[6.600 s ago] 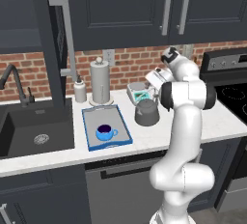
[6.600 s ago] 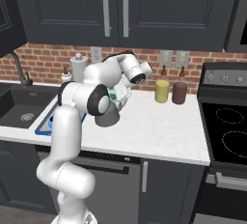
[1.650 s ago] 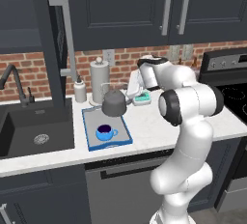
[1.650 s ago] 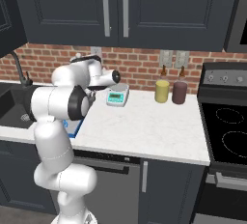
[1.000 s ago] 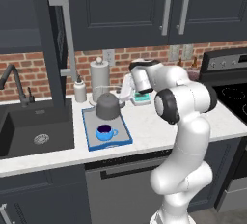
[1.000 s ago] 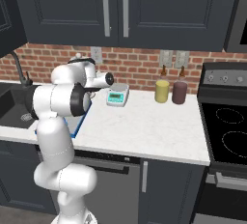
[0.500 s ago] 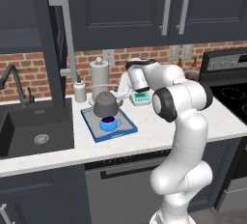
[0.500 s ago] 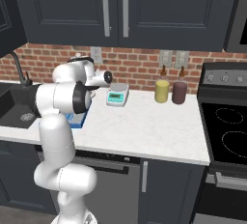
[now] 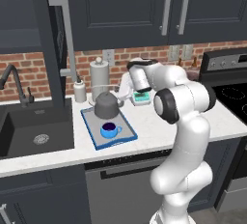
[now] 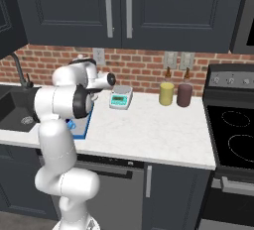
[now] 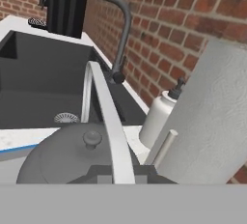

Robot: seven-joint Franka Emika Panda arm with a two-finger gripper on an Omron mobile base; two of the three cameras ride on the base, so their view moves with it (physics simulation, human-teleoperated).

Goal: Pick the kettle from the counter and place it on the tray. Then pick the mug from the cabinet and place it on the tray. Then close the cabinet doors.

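On the blue-rimmed tray point(image 9: 94, 139) beside the sink point(image 9: 29, 126), the kettle point(image 9: 106, 105) sits at the back end, behind the blue mug point(image 9: 110, 130). Gripper point(image 9: 118, 94) jaws are pinched tight on the kettle's arched handle point(image 11: 107, 117), close to the paper-towel roll point(image 9: 99, 75).

Dark-grey kettle point(image 9: 106, 106), upright, at the far end of the blue-rimmed tray point(image 9: 126, 137), centre-left of frame. Blue mug point(image 9: 110, 130) stands just before it. Cabinet door point(image 9: 53, 49) open, upper left.
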